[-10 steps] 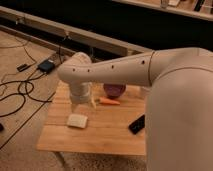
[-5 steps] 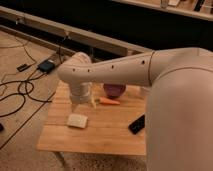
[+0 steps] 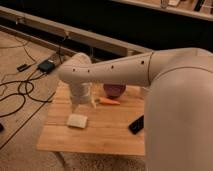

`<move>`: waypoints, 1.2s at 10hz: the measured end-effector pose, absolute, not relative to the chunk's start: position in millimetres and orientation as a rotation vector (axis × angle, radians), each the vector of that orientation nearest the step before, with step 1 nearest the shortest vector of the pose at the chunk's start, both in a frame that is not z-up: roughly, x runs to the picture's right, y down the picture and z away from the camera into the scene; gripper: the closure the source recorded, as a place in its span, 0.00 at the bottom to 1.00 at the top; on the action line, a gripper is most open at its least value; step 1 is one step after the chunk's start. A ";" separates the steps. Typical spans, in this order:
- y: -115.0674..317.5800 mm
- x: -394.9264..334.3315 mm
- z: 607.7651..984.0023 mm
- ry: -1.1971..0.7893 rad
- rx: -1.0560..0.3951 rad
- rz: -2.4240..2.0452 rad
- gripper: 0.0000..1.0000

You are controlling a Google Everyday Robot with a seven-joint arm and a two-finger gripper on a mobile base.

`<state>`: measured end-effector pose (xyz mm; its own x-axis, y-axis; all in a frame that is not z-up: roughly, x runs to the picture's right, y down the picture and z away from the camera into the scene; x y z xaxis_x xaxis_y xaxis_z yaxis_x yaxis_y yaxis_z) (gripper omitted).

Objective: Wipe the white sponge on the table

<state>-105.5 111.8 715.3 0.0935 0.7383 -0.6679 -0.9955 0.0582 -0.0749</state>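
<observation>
camera view: gripper [image 3: 84, 105] hangs over the table [image 3: 100, 142], fingers spread, holding nothing. white sponge [image 3: 77, 120] lies flat just in front of it, apart. carrot [image 3: 109, 101], purple ball [image 3: 114, 90], black remote [image 3: 136, 124] sit further right.

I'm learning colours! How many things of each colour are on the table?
White: 1, the white sponge
Purple: 1, round thing
Orange: 1, long thing
Black: 1, bar
Total: 4 in plain sight
The gripper hovers over the table, fingers open, empty.
</observation>
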 end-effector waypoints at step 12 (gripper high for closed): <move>170.3 -127.3 821.2 0.416 -0.667 1.247 0.35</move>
